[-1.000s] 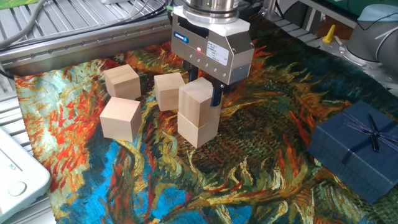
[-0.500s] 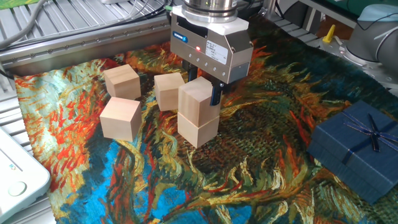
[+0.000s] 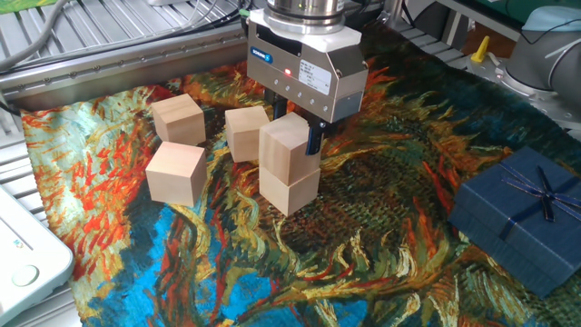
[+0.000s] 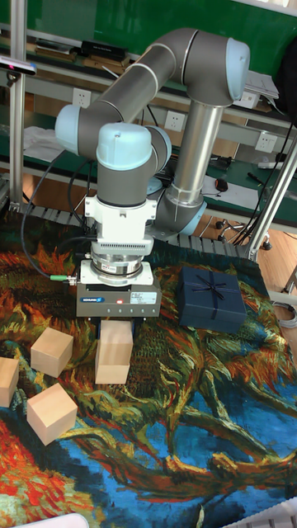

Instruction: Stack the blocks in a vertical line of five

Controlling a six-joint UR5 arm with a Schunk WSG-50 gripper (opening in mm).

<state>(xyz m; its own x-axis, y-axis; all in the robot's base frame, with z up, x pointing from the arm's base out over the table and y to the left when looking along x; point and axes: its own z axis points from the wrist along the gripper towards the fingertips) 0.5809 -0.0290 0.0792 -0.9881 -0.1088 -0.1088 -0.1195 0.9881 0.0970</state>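
Note:
Two pale wooden blocks form a short stack on the painted cloth: a lower block (image 3: 290, 192) (image 4: 111, 373) with an upper block (image 3: 283, 150) (image 4: 115, 340) resting on it, slightly askew. My gripper (image 3: 292, 132) (image 4: 117, 332) comes straight down over the stack, and its dark fingers (image 3: 315, 140) hug both sides of the upper block, shut on it. Three loose blocks lie to the left: one behind the stack (image 3: 246, 133), one at the far left (image 3: 178, 119) (image 4: 51, 351), and one nearer the front (image 3: 175, 173) (image 4: 51, 411).
A dark blue ribboned gift box (image 3: 522, 218) (image 4: 212, 299) sits at the right on the colourful cloth (image 3: 363, 263). A white device (image 3: 23, 254) lies at the left front corner. Metal rails (image 3: 109, 54) run along the back left.
The gripper and the upper block have crept a hair to the left together. Nothing else has moved.

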